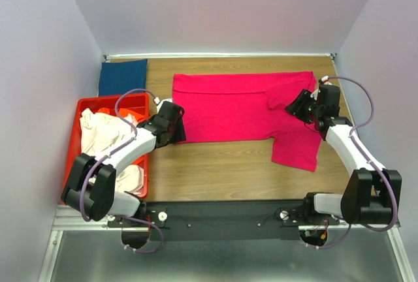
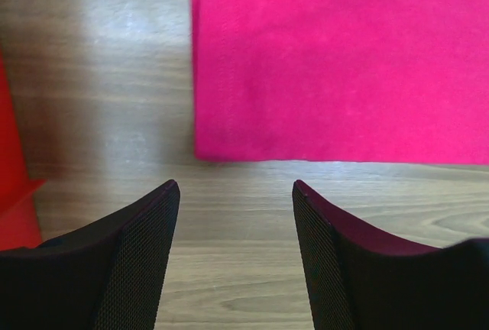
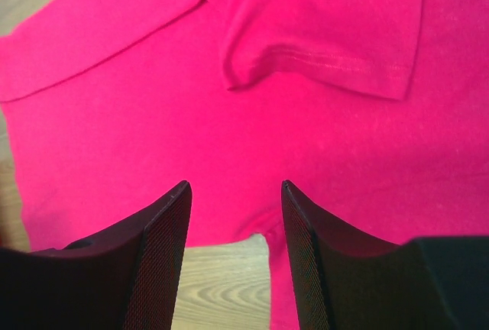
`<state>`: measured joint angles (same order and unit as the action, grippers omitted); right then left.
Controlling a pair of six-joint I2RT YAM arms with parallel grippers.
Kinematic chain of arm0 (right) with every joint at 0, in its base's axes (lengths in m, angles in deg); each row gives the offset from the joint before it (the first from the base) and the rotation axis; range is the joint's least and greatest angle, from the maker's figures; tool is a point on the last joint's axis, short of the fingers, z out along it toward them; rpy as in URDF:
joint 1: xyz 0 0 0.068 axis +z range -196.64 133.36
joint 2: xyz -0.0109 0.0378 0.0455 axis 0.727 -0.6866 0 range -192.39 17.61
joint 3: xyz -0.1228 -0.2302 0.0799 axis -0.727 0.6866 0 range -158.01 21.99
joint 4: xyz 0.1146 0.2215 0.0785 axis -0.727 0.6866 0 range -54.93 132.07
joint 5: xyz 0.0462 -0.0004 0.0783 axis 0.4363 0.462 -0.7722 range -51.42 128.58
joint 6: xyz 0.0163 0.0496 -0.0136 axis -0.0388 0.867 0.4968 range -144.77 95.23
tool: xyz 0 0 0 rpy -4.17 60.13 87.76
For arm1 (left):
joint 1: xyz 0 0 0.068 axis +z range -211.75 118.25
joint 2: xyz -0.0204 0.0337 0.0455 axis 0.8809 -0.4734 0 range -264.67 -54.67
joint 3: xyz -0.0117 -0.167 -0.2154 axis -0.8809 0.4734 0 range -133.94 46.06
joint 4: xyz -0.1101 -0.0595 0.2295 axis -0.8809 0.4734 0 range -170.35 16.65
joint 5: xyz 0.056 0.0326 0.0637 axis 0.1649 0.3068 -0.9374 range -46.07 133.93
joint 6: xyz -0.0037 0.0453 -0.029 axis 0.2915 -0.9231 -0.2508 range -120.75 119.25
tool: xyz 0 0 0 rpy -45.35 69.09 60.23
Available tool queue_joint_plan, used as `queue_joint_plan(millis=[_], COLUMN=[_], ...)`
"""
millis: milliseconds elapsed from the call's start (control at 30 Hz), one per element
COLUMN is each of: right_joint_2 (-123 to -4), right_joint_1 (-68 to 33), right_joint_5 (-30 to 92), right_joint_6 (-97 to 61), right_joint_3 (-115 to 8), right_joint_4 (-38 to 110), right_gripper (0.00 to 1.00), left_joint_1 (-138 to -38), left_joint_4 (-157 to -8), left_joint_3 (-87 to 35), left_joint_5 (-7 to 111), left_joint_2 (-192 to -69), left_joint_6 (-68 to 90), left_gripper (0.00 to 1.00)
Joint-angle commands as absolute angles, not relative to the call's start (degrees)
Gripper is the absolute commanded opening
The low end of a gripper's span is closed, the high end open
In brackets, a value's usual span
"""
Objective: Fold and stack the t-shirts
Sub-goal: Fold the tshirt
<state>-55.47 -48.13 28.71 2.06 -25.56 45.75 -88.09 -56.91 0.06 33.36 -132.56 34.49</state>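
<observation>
Magenta t-shirt (image 1: 225, 109) spread out, left tool (image 2: 233, 186) released beside its corner, right tool (image 3: 235, 185) released above it

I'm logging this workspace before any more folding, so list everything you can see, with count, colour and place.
pink t-shirt: one, magenta-pink, spread on the middle of the table, one sleeve toward the near right.
blue t-shirt: one, dark blue, flat at the far left corner.
cream t-shirts: count unclear, cream-white, heaped in the crate.
orange t-shirt: a glimpse, orange, in the crate beside the cream cloth.
crate: one, red, left side of the table.
table: one, wood brown.
left hand: one, black, open, over bare table at the pink t-shirt's near left corner.
right hand: one, black, open, over the pink t-shirt's right part.
</observation>
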Motion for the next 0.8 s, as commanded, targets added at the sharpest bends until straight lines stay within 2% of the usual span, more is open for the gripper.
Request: queue_joint_plan(millis=[0, 200, 600, 700, 767], right_joint_2=[-54.9, -55.3, -55.7, -56.0, -56.0], right_joint_1=[-47.6, -47.5, -47.4, -47.4, -47.4], right_joint_5=[29.5, 27.9, 26.0, 25.8, 25.8], right_joint_6=[0.7, 0.6, 0.8, 0.7, 0.8], right_joint_3=[-24.2, -23.6, -22.1, -22.1, -22.1], right_joint_4=[45.8, 44.6, 42.6, 42.4, 42.3], right_gripper=[0.58, 0.58, 0.58, 0.58, 0.58], left_joint_1=[-88.0, -88.1, -88.0, -88.0, -88.0], left_joint_4=[-55.3, -55.2, -54.8, -54.2, -54.3], left_joint_3=[0.2, -3.2, -6.2, -4.8, -4.0], left_joint_5=[28.2, 25.2, 25.6, 25.6, 25.6], left_joint_2=[-133.2, -138.4, -148.6, -148.0, -147.7], left_joint_6=[37.2, 37.4, 35.9, 36.2, 36.2], left_gripper=[0.69, 0.61, 0.56, 0.48, 0.47])
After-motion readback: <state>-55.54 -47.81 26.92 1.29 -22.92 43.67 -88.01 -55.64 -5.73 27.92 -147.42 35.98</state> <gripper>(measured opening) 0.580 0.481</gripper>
